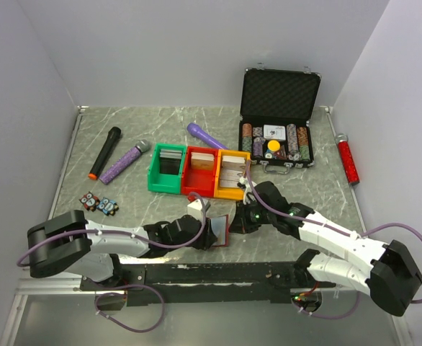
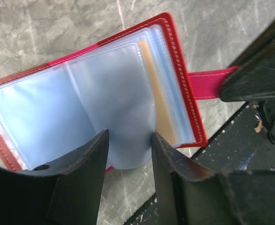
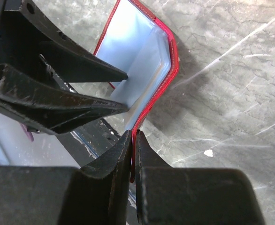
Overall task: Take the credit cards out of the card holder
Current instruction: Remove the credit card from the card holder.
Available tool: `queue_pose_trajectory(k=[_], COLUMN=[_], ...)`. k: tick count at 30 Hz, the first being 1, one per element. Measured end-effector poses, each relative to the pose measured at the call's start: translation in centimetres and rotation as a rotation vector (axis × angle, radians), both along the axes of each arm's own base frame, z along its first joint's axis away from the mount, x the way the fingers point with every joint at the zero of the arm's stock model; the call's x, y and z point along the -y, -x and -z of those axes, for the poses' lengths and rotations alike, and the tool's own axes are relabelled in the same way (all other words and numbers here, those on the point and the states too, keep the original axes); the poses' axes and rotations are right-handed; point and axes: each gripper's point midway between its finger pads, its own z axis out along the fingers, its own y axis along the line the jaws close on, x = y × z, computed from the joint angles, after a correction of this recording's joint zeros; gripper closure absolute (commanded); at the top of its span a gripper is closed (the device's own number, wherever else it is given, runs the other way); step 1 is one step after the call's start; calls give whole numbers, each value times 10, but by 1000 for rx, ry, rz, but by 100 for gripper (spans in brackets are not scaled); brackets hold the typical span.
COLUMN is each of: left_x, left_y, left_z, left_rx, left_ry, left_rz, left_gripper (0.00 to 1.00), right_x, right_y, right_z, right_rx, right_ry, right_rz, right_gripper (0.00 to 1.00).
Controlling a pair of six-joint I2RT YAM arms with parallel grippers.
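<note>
The card holder (image 1: 222,229) is a red folding wallet, held open near the table's front edge between my two grippers. In the left wrist view its pale blue sleeves (image 2: 81,108) fan out, a tan card (image 2: 160,105) shows in one sleeve, and the snap tab (image 2: 208,84) points right. My left gripper (image 2: 128,147) is open; one bulging sleeve lies between its fingers (image 2: 88,164) and touches both. My right gripper (image 3: 133,133) is shut on the holder's red snap tab (image 3: 168,75) and holds it upright. My left gripper (image 1: 208,235) and right gripper (image 1: 238,223) face each other.
Green (image 1: 165,170), red (image 1: 201,171) and yellow (image 1: 232,175) bins stand mid-table. An open black poker chip case (image 1: 278,137) is behind them. A black microphone (image 1: 105,152), a purple microphone (image 1: 125,161), a red tube (image 1: 348,158) and small toys (image 1: 99,203) lie around.
</note>
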Motion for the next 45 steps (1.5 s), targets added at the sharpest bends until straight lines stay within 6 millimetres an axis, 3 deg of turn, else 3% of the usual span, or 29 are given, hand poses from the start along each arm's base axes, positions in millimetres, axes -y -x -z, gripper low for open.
queue_pose_trajectory(k=[6,12,16,22,27,31,39,45], left_x=[-6,-19,-29,-50,-60,-47,-8,3], left_y=[-6,-13,-18,-25,-27,-23,-10,-5], left_z=[6,8,0,-16,-41,-52,-20,-14], left_rx=[6,16,30,52,83,103,48,28], left_ry=[-33,-66,-54,-34,46,94,5,2], left_rz=[-42,-115,-168,-269,-303,-234,-54,-3], left_gripper=[67,67,60,40,35,34,30,31], right_x=[1,1,1,1,1,1,0,1], right_y=[1,0,0,0,0,0,0,-1], right_z=[0,-2,-2,-2,-2,0,2,3], right_rx=[-2,3,3,5,6,1,-2,-1], right_ry=[6,3,2,2,3,10,13,18], right_rz=[-1,-1,-1,-3,-5,-6,-6,-3], right_gripper=[100,100,100,100,100,100,100,100])
